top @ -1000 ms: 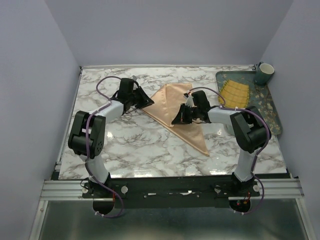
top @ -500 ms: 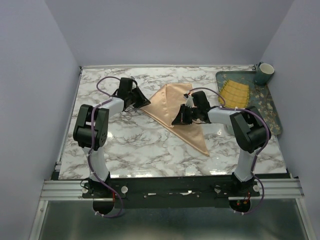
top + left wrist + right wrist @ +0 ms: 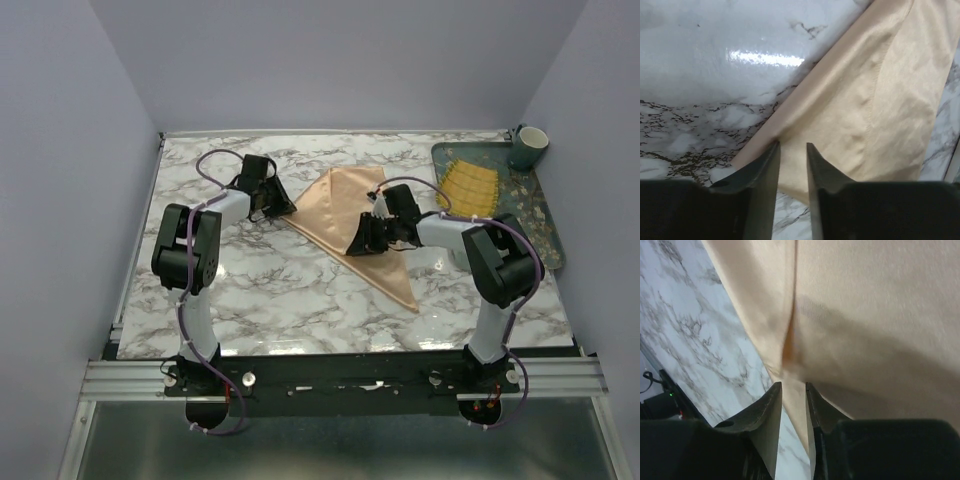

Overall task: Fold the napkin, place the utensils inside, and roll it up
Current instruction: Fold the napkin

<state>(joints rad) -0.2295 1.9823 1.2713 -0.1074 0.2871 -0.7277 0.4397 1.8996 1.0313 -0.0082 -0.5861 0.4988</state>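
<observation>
We note napkin (image 3: 342, 207) folded into long triangle, mid table (image 3: 280, 290), one point toward near right. Left gripper (image 3: 283, 207) sits at its left corner, jaws slightly apart, corner cloth showing in gap. Right gripper (image 3: 357, 244) sits over its near-left edge, jaws slightly apart above crease, nothing clamped
</observation>
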